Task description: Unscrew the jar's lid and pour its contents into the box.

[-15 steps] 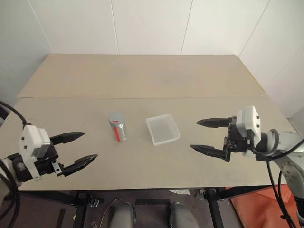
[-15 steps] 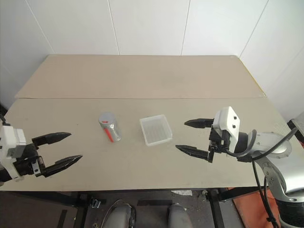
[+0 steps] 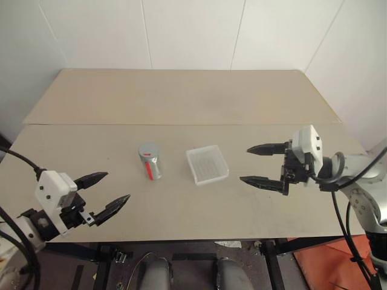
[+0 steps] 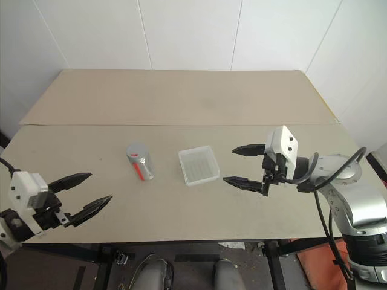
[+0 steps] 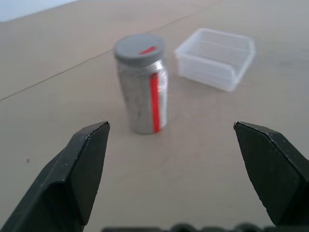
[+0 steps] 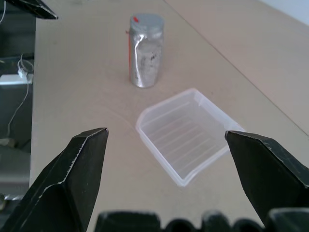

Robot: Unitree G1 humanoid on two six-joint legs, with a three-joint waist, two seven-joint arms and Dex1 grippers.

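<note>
Left claw (image 3: 110, 190) and right claw (image 3: 256, 164) both gape wide, seemingly empty.

Light: bright, even, diffuse from overhead.
Shadows: faint beside the jar (image 3: 149, 161).
Focus: wrist views soft; surface (image 3: 181, 96) glare-free.

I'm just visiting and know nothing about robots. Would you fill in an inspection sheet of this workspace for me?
Surface: beige table, a seam running across it.
Job's things: jar upright, lid still on; box beside it, apart, looks empty.
Clutter: nothing seen.
Tools: left tool open, holding nothing, short of the jar; right tool open, holding nothing, beside the box.
Cables: black cables along the right arm.
Surroundings: white wall panels behind.
</note>
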